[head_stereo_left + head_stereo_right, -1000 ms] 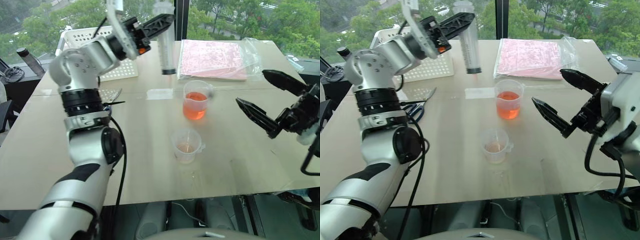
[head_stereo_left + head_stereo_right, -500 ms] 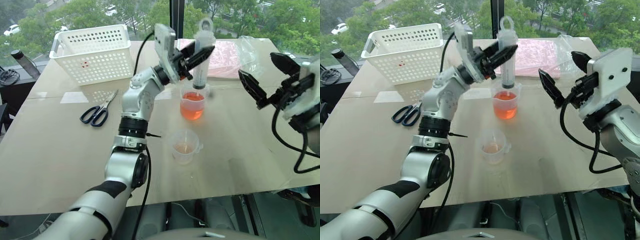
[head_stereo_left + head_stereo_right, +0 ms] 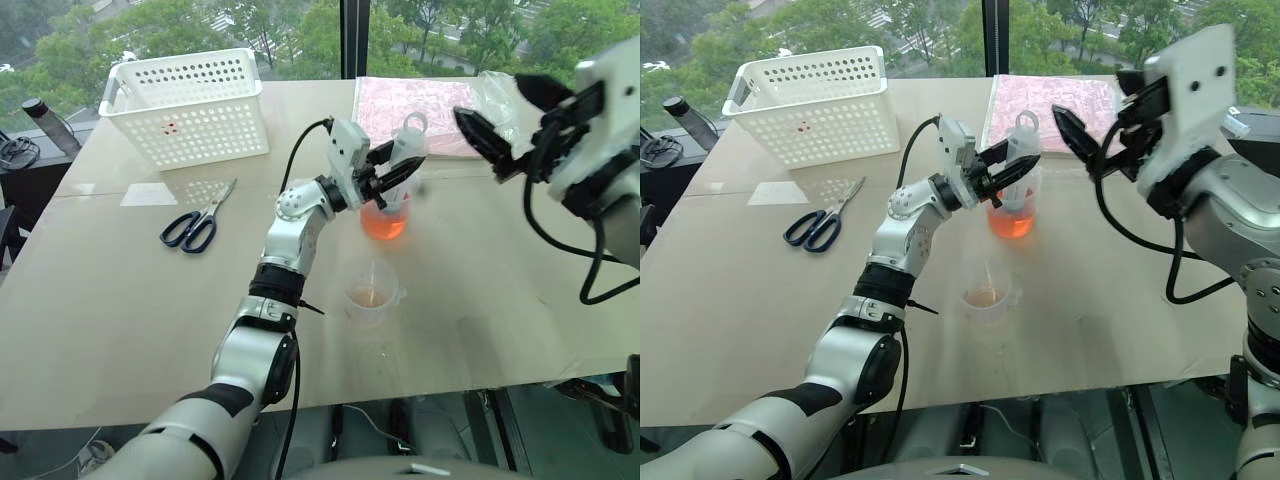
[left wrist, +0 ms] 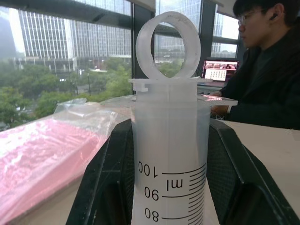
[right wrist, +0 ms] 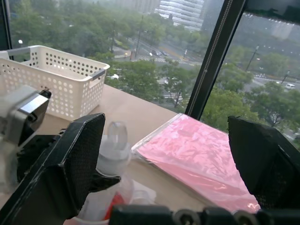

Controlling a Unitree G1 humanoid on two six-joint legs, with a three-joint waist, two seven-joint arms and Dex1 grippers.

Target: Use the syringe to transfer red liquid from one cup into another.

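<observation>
Clamped between the two black fingers of the left gripper, the syringe stands upright with its lower end down inside the cup of deep orange-red liquid. The left wrist view shows those fingers pressed against both sides of the clear barrel just below its flange, with the ring-topped plunger above. Nearer the table's front edge, apart from the first cup, sits the second cup, nearly colourless with a thin orange tint at its base. To the right and above the table, the right gripper hangs with its jaws spread wide and nothing between them, just beside the syringe's top. Behind lies a pink sheet in a clear bag; farther left are black-handled scissors and a white basket.
</observation>
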